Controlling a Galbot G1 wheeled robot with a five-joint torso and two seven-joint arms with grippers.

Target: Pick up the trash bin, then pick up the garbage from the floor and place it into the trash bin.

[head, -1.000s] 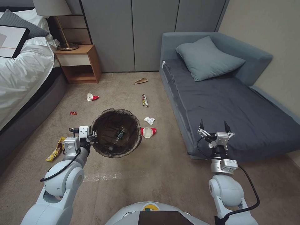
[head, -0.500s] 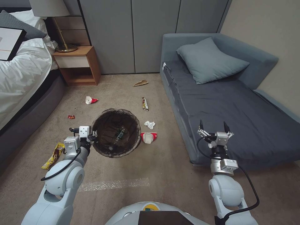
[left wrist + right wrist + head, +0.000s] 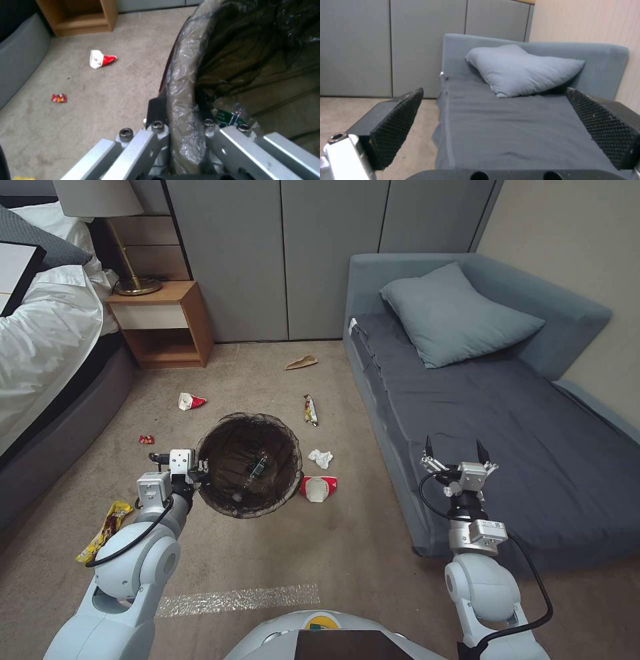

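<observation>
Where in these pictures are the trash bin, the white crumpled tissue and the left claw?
trash bin (image 3: pixel 220 441), head view, bag-covered rim
white crumpled tissue (image 3: pixel 321 457), head view, its middle
left claw (image 3: pixel 199 469), head view, at the bin's rim

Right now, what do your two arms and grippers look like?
Both arms are glossy pale grey-white with rounded joints and looping black cables. The left gripper has bare silver metal links with bolts. The right gripper has black fingers with dimpled pads.

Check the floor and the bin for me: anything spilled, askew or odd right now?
Litter is scattered on the carpet: two crushed red-and-white cups, a tissue, wrappers and a paper scrap. The trash bin hangs tilted from the left end effector, a bottle inside. Right end effector open, idle.
</observation>
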